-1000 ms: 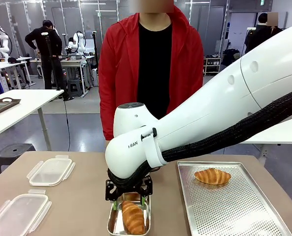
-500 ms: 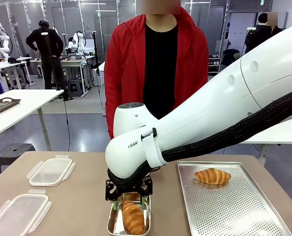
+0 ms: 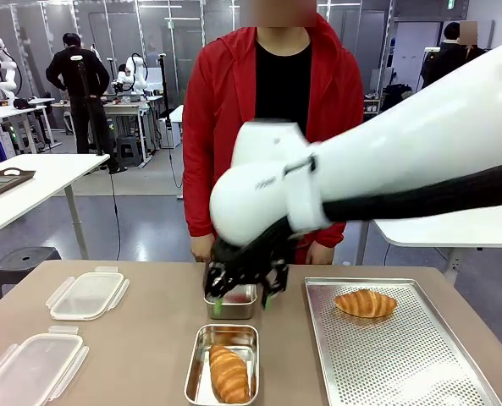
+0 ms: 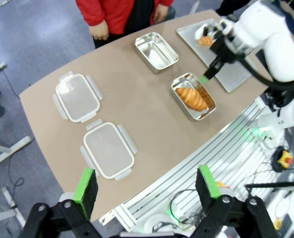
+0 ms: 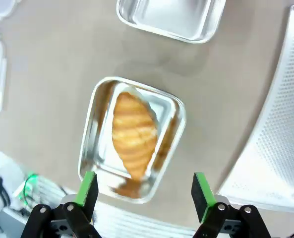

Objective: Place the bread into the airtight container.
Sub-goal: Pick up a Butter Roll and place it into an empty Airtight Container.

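A golden croissant [image 3: 228, 375] lies in the near steel container [image 3: 190, 385] at the table's front; it shows too as the croissant [image 5: 133, 134] in the container [image 5: 89, 144] and the croissant [image 4: 190, 98]. My right gripper [image 3: 243, 298] hangs open and empty above the table, its fingers [image 5: 88, 188] framing the filled container from above. A second croissant [image 3: 365, 303] rests on the perforated tray [image 3: 403, 355]. High over the table's left side, my left gripper [image 4: 146, 186] is open and empty.
Two clear plastic lids [image 3: 85, 295] [image 3: 29, 370] lie at the table's left. The person in a red jacket [image 3: 272, 110] stands at the far edge, hands [image 3: 201, 248] at the table rim. The empty container [image 5: 169, 17] and tray edge [image 5: 280, 124] show in the right wrist view.
My right gripper has lifted up and away from the near container, leaving the croissant inside, and now hangs above the near container. The person has shifted slightly.
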{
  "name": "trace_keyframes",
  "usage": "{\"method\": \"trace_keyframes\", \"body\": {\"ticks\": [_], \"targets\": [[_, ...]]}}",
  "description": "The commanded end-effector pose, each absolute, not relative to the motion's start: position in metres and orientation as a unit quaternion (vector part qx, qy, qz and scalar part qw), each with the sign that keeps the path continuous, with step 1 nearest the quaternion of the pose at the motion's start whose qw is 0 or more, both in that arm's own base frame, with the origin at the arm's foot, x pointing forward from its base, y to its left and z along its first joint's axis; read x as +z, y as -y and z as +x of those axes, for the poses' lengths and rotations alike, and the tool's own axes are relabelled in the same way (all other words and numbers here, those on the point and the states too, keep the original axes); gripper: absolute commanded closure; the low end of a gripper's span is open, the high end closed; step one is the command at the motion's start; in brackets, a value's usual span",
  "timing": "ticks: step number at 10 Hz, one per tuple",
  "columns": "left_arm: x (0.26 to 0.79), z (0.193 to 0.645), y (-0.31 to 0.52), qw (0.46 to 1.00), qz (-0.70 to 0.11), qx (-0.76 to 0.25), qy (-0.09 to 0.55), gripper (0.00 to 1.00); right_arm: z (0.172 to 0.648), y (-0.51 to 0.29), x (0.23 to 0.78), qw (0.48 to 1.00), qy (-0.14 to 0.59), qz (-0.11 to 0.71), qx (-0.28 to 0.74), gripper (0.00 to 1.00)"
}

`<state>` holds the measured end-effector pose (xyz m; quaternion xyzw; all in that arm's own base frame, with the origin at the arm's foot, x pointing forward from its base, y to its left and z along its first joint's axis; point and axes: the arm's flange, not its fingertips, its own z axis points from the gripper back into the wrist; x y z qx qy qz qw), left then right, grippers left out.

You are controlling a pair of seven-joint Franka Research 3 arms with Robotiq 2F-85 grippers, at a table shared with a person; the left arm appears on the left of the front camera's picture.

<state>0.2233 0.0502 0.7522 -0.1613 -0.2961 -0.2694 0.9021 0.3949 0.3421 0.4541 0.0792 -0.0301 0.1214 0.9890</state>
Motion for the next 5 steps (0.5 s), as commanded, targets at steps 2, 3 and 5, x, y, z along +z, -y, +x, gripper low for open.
{"method": "trace_keyframes", "body": {"ticks": [2, 3, 5], "targets": [[0.756, 0.224, -0.049, 0.900, -0.164, -0.275, 0.296, 0.00, 0.345, -0.250, 0.539, 0.975, 0.096, 0.089, 0.179, 0.05], [0.756, 0.224, -0.049, 0.900, -0.164, -0.275, 0.296, 0.00, 0.321, -0.213, 0.574, 0.967, 0.121, 0.092, 0.205, 0.05], [0.756, 0.224, -0.049, 0.900, -0.164, -0.275, 0.296, 0.00, 0.300, -0.152, 0.608, 0.962, 0.131, 0.090, 0.223, 0.05]]}}
